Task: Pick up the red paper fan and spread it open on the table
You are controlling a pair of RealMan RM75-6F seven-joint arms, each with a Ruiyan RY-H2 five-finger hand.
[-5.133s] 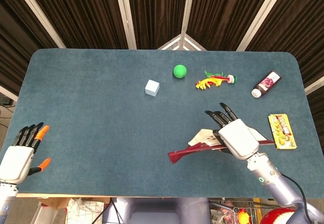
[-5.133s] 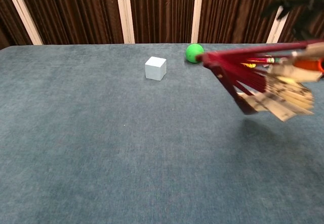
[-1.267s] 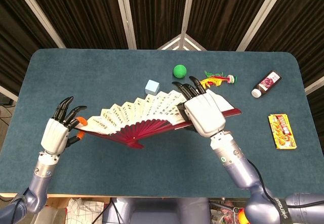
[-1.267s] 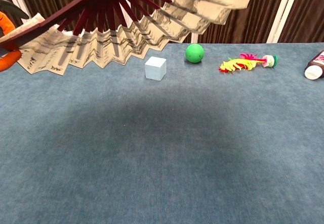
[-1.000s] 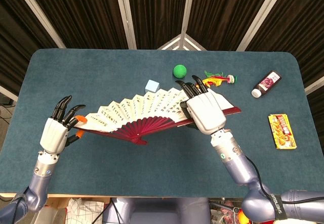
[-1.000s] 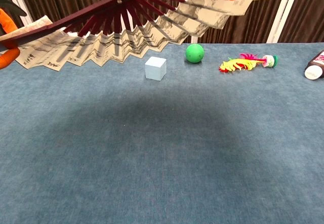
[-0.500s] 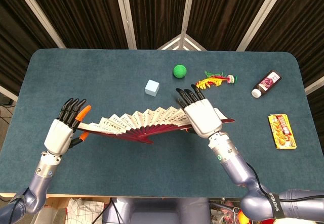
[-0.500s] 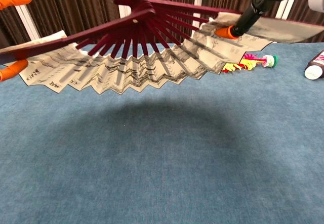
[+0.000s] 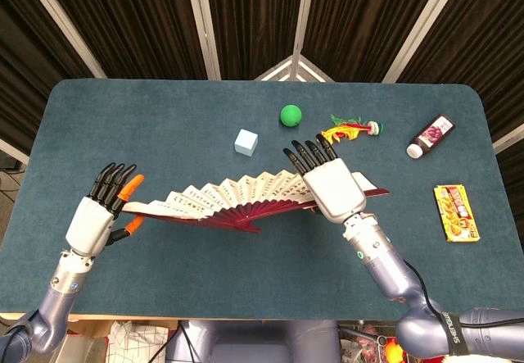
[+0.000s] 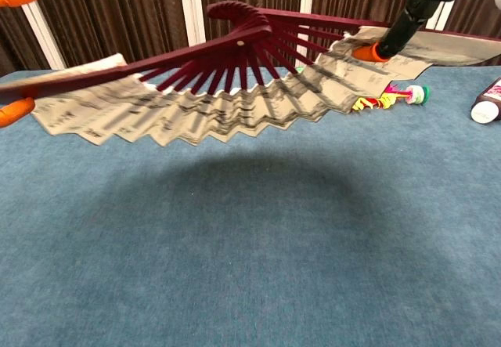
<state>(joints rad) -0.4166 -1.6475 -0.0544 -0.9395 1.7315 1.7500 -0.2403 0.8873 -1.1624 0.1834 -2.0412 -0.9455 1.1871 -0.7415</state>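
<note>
Fan (image 9: 237, 200) spread between hands, seemingly held; grips hidden.

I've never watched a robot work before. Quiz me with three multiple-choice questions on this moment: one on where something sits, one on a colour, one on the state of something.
1. Where is the yellow packet?
A. near the table's right edge
B. beside the green ball
C. under the fan

2. What colour are the ribs of the fan?
A. blue
B. dark red
C. green

3. How is the fan now?
A. folded shut on the table
B. spread open, lifted off the table
C. lying flat, unheld

Answers:
1 A, it lies by the right edge.
2 B, the chest view shows dark red ribs.
3 B, the left robot hand and right robot hand hold its ends above its shadow.
</note>
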